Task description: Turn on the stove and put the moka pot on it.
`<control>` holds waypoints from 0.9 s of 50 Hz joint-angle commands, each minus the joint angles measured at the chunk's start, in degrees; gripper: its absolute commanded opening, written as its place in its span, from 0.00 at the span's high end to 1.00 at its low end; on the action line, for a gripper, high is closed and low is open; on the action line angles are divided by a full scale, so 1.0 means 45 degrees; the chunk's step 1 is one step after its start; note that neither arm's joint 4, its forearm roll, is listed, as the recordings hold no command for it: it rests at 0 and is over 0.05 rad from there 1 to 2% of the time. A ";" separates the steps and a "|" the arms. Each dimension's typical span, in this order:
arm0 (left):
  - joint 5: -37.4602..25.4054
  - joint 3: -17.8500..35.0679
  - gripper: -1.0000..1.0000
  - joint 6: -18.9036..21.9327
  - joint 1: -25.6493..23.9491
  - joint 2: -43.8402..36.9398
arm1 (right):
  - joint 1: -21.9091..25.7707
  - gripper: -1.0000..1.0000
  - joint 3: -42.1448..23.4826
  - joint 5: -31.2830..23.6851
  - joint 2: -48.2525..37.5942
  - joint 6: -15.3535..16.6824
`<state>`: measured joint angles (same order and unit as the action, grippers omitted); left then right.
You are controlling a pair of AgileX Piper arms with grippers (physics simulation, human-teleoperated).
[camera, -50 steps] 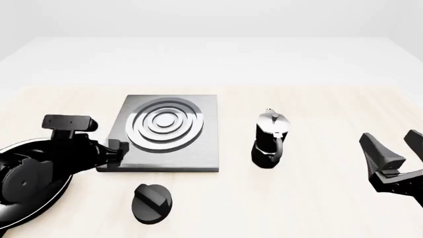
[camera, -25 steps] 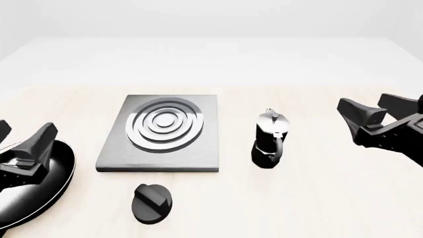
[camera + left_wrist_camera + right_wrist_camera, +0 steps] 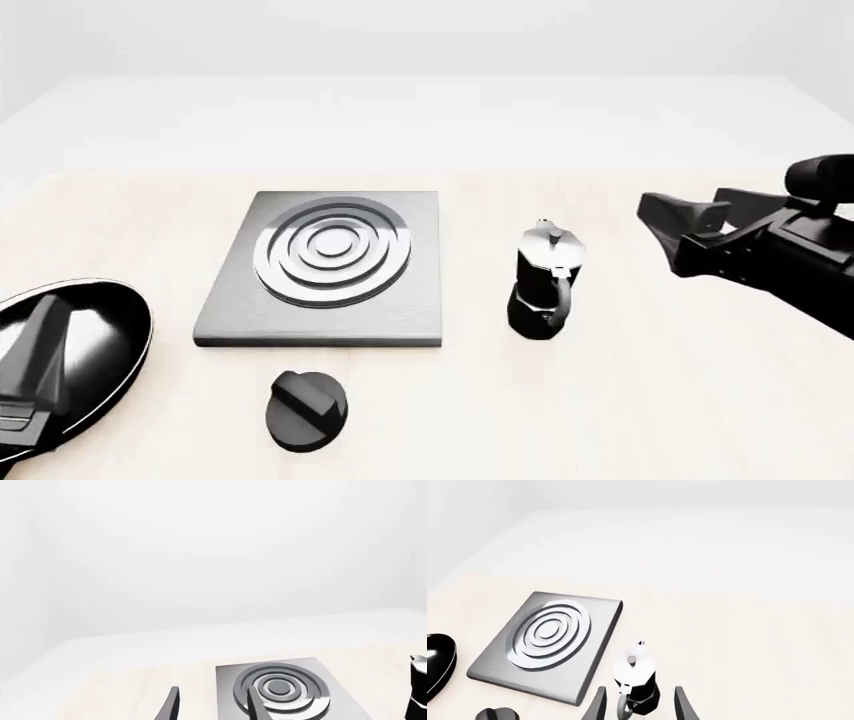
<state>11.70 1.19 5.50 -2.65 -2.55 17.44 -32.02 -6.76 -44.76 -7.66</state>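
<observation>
The stove is a flat grey plate [image 3: 327, 265] with raised silver rings, and its round black knob [image 3: 307, 408] lies apart on the table in front of it. The plate also shows in both wrist views [image 3: 280, 687] [image 3: 550, 637]. The moka pot [image 3: 545, 282] stands upright to the right of the plate, black with a silver lid. My right gripper [image 3: 687, 218] hangs open to the pot's right, apart from it. In the right wrist view the moka pot [image 3: 635, 677] sits ahead between the spread fingers [image 3: 597, 707]. My left gripper [image 3: 30, 365] is open over the pan, holding nothing.
A shiny black frying pan [image 3: 94, 335] lies at the near left, partly under my left gripper. The pale table runs on behind the stove to a white back area. The moka pot [image 3: 419, 690] just shows at the edge of the left wrist view.
My right gripper has moved left toward the moka pot. My left gripper has dropped lower and further toward the near left corner, over the pan. Pot, plate and knob have not moved.
</observation>
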 commanded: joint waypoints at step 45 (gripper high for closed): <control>-0.0177 -0.0260 0.00 -0.0004 -0.0250 0.0562 | 0.0772 0.00 0.2532 0.5018 -0.3562 -0.2324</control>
<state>11.14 0.03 5.48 -3.51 -0.04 20.42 -22.95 11.05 -57.80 -16.25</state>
